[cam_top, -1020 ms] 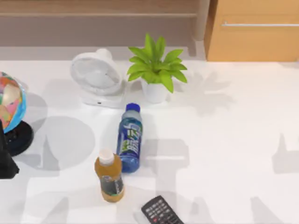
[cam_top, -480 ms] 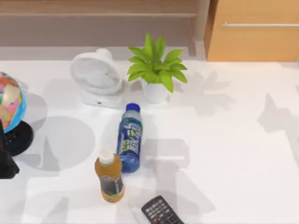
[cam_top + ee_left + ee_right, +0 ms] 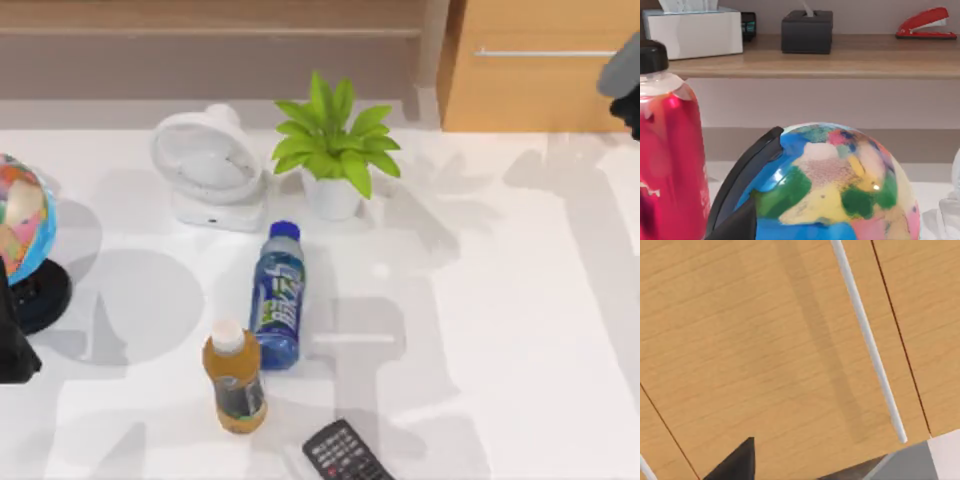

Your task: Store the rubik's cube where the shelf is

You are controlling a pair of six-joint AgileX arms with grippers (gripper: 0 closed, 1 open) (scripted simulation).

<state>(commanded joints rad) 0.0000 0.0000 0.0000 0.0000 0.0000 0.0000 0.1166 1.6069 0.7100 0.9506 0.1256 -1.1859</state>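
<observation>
The rubik's cube is out of view. The shelf point(image 3: 200, 32) is a long light-brown ledge along the back left of the table, and in the left wrist view the shelf point(image 3: 850, 60) carries several items. My right arm point(image 3: 625, 85) reaches in at the top view's right edge, in front of the orange-tan drawer point(image 3: 540, 95). Its wrist view looks close at the drawer front point(image 3: 780, 340) and silver bar handle point(image 3: 867, 340), with one dark fingertip point(image 3: 737, 460) at the picture's edge. My left arm point(image 3: 10, 340) sits parked at the left edge beside the globe point(image 3: 20, 225).
A white fan point(image 3: 207, 165), potted plant point(image 3: 335, 150), blue bottle point(image 3: 278, 295), yellow bottle point(image 3: 233, 378) and remote point(image 3: 345, 455) occupy the table's middle and left. On the shelf stand a tissue box point(image 3: 692, 30), black box point(image 3: 806, 31) and red stapler point(image 3: 927, 22). A red bottle point(image 3: 667, 150) stands by the globe.
My right arm has come into view at the top right edge, and its shadow has swept toward the back right. The left arm and the table's objects have not moved.
</observation>
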